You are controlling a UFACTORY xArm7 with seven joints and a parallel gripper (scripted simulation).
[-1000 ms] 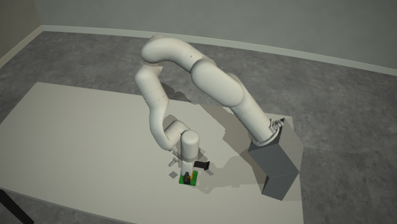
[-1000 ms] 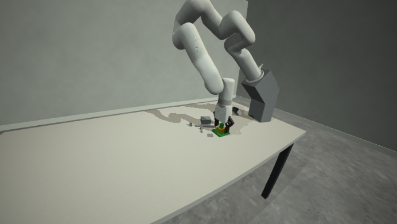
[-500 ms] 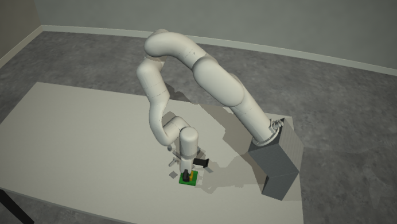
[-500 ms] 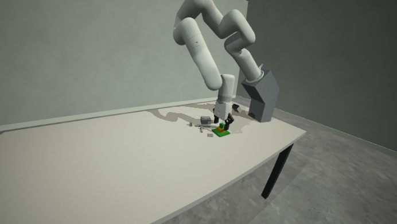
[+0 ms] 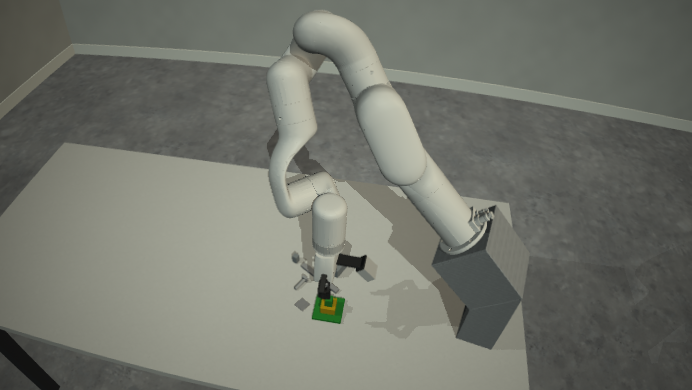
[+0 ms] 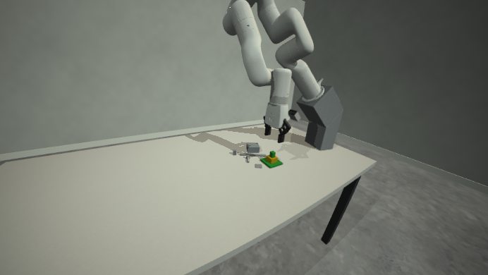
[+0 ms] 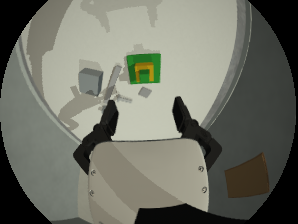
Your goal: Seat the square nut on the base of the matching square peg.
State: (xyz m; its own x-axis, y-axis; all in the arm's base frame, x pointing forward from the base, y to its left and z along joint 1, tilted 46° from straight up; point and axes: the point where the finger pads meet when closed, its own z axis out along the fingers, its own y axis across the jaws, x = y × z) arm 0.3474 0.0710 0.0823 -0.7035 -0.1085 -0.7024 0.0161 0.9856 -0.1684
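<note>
The yellow square nut (image 6: 271,159) sits around the green square peg (image 6: 272,154) on the flat green base (image 6: 271,163), resting low on it. The nut also shows in the top view (image 5: 328,306) and in the wrist view (image 7: 144,71). My gripper (image 6: 277,134) hangs well above the peg and nut, apart from them, with its black fingers spread wide and nothing between them. In the wrist view the two fingertips frame bare table below the green base (image 7: 144,68).
A grey block (image 6: 253,147) and several small grey parts (image 6: 251,156) lie on the table just left of the green base. The arm's dark grey pedestal (image 6: 322,118) stands at the table's far right corner. The table edge runs well in front of the base.
</note>
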